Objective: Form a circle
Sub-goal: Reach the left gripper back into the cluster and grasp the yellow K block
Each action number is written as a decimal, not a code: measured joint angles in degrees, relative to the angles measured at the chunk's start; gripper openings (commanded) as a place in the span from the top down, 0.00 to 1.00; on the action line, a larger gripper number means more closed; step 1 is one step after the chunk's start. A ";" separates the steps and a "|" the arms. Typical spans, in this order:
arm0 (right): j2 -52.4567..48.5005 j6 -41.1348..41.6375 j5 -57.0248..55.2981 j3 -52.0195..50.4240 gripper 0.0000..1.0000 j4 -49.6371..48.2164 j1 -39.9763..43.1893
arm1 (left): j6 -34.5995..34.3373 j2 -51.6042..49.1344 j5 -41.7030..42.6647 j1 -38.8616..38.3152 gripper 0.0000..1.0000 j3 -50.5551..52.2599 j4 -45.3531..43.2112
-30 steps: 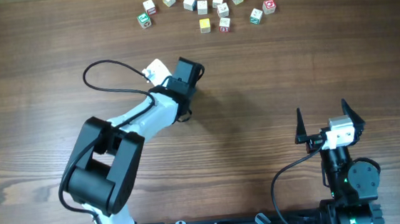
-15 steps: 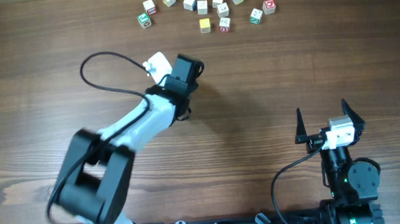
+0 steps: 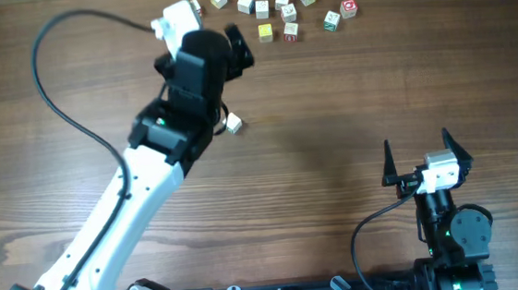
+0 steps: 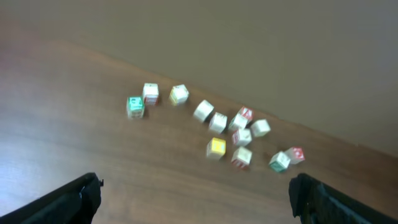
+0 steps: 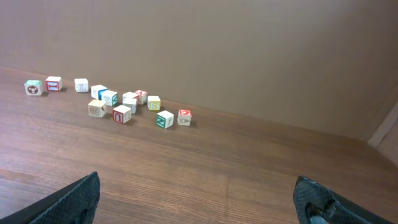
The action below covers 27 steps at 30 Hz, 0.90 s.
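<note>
Bench (image 3: 330, 112): dark brown wood with a long grain running across it, smooth and matt. A plain beige wall (image 4: 249, 37) rises behind its far edge in both wrist views.
The circle (image 3: 288, 13): a loose, unclosed scatter of tiny wooden cubes with sharp edges, lying ahead of the left hand near the far edge of the bench. Most stand apart from one another, and a few in the middle sit just beside each other.
Yellow cube (image 4: 216, 147): the only yellow-faced one. It lies on the side of the group nearest the left hand, just beside a pale cube with a red mark.
Other cubes: pale faces with small printed marks. A green-marked cube (image 4: 135, 106) lies at the left end. A green-marked and a red-marked cube (image 3: 348, 8) lie as a pair at the right end.
Left hand (image 4: 196, 199): fingers spread wide, with one dark fingertip in each lower corner of its wrist view. Nothing lies between them, and the cubes are ahead, clear of both fingers.
Left arm (image 3: 125, 202): a white shell with black joints, stretched diagonally towards the cubes. From overhead it covers the left end of the group.
Cable (image 3: 48, 50): thin, black and round, arching in a loop beside the left arm.
Right hand (image 3: 416, 142): its two black, tapering fingers are spread wide and hold nothing. The cubes lie far ahead of it and to its left, well apart.
</note>
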<state>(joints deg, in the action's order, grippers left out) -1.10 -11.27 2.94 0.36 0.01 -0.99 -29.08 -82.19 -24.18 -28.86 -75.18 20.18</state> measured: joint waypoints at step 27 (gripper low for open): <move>0.00 0.00 0.00 0.00 0.00 0.00 0.00 | 8.46 -47.93 22.03 9.38 0.00 -25.94 -19.96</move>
<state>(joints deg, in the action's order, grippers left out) -1.10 -11.27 2.94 0.36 0.01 -0.99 -20.62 -130.13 -2.15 -19.49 -101.12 0.23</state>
